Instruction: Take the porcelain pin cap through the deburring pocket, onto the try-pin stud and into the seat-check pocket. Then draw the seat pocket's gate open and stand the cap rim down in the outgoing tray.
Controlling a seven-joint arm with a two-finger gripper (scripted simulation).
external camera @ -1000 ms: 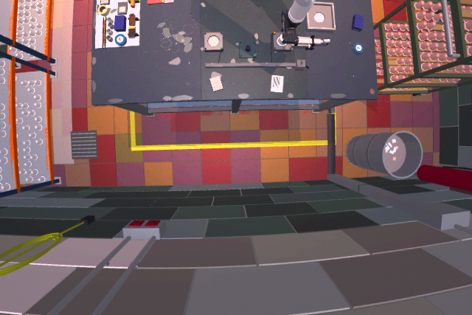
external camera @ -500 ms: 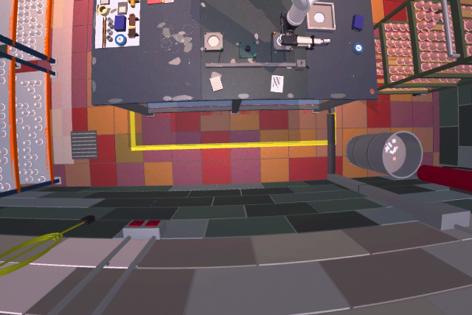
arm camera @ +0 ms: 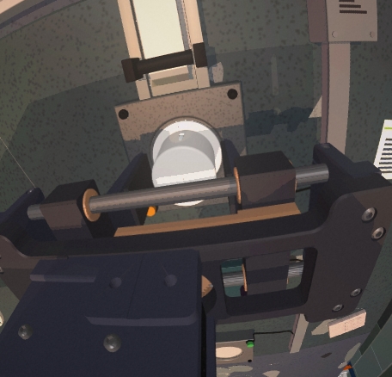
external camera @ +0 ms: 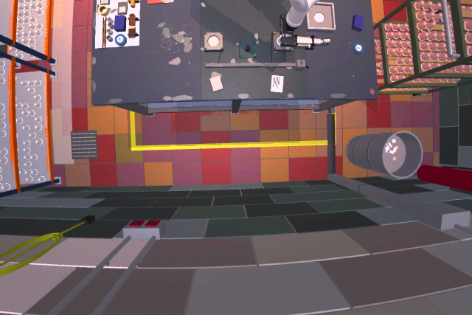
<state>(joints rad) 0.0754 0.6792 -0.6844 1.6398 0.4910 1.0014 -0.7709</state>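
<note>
The white porcelain cap [arm camera: 185, 159] is partly hidden behind my gripper's guide rod; it sits in the seat-check pocket [arm camera: 180, 118], a brown square block. My gripper [arm camera: 185, 174] hangs open around the cap and holds nothing. Beyond the pocket the pale gate slide [arm camera: 161, 27] runs away from me, with a dark bar handle [arm camera: 163, 63] across it. From the side camera my gripper [external camera: 284, 39] stands over the pocket [external camera: 279, 41] on the dark bench. To its left are the try-pin stud plate [external camera: 247, 49] and the deburring pocket [external camera: 213, 41]. The outgoing tray [external camera: 320, 16] lies behind and to the right.
A long grey rail [external camera: 253, 64] runs along the bench just in front of the three stations. Two paper slips [external camera: 277, 83] lie nearer the bench's front edge. A blue block [external camera: 357, 22] and a blue round item [external camera: 357, 48] are to the right; a tool mat [external camera: 117, 8] lies far left.
</note>
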